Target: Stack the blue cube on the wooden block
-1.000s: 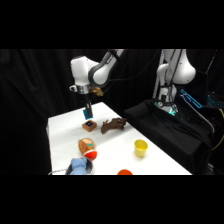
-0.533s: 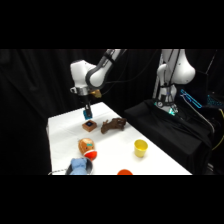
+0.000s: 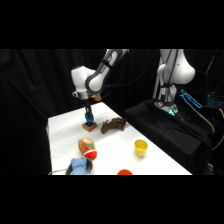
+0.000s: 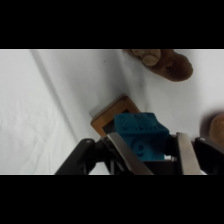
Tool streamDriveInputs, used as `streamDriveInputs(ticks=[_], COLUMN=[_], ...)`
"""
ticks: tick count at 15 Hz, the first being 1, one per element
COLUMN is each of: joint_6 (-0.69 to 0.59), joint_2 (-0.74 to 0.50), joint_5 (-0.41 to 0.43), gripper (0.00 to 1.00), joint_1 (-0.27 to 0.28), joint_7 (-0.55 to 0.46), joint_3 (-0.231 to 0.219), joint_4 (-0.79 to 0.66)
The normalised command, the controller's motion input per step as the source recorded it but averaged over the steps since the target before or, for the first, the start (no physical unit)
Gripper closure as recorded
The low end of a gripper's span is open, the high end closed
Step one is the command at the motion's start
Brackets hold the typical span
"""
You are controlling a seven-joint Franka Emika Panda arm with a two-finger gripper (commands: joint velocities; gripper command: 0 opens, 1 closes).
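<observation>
Blue cube [image 4: 140, 136] sits clamped between your gripper [image 4: 145, 150] fingers at lower centre of the wrist view; the wooden block [image 4: 114, 116] lies just beneath, offset toward upper left. Shift that way before release.

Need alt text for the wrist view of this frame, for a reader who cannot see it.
The hand holds the blue cube between its two fingers, above the wooden block on the white table, with the cube covering part of the block. A dark brown irregular piece lies beyond them near the top edge.
</observation>
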Motion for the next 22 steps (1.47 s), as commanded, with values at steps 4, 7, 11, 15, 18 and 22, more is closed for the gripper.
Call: streamDriveInputs(ticks=[4,7,11,15,18,22], joint_6=[0.12,0.16,0.15,0.1,0.01,-0.07], joint_2=[0.13,0.13,0.12,0.09,0.01,-0.13], joint_5=[0.122,0.094,0.081,0.07,0.064,0.022], gripper=[0.74,0.74,0.74,0.24,0.09,0.0], joint_1=[-0.023,-0.009,0.002,0.014,0.027,0.061], joint_7=[0.05,0.06,0.07,0.07,0.07,0.07], joint_3=[0.01,-0.001,-0.012,-0.021,-0.029,-0.055], joint_4=[0.14,0.13,0.14,0.13,0.1,0.03])
